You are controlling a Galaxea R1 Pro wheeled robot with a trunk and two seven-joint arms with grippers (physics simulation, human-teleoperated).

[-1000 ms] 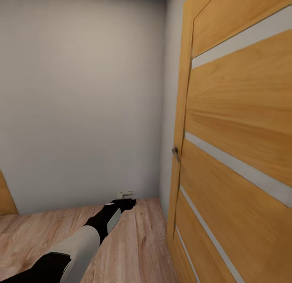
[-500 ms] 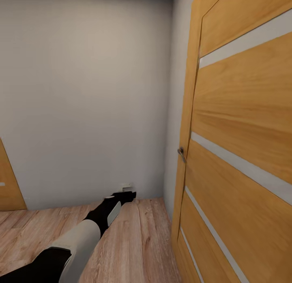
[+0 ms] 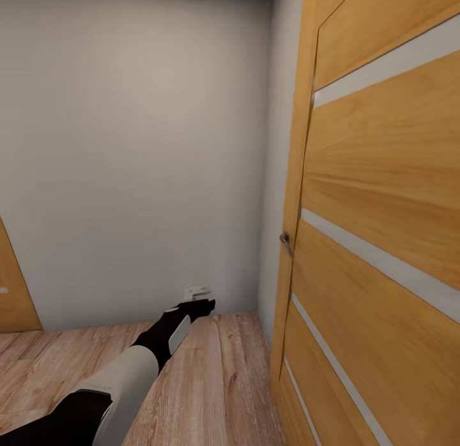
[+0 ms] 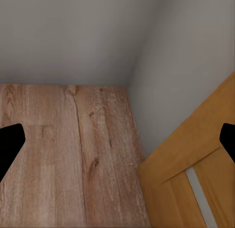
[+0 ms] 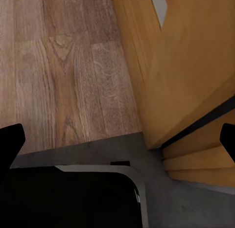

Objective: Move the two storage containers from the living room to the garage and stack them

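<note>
The two storage containers are out of view. My left arm reaches forward and low over light wood-plank flooring point(image 3: 217, 382) toward a room corner, with the left gripper point(image 3: 199, 304) just short of the grey wall point(image 3: 128, 146). In the left wrist view the left gripper point(image 4: 117, 142) is open, its dark fingertips point(image 4: 10, 145) spread to the frame edges with nothing between them. The right gripper point(image 5: 117, 140) is open too and empty. It hangs over the planks point(image 5: 63, 66) beside the bottom of a wooden door point(image 5: 186, 66).
A tall orange-wood door point(image 3: 383, 241) with pale stripes and a metal handle point(image 3: 285, 243) stands close on my right. Part of another wooden door point(image 3: 13, 292) shows at the far left. The small pale piece low near the corner is part of my left gripper. Under the right wrist lie my dark base point(image 5: 63, 198) and a dark grey surface point(image 5: 196, 203).
The head view panned a little a second ago, shifting the door rightward and bringing more of the left door into view. Only my left gripper has moved slightly in the last half second.
</note>
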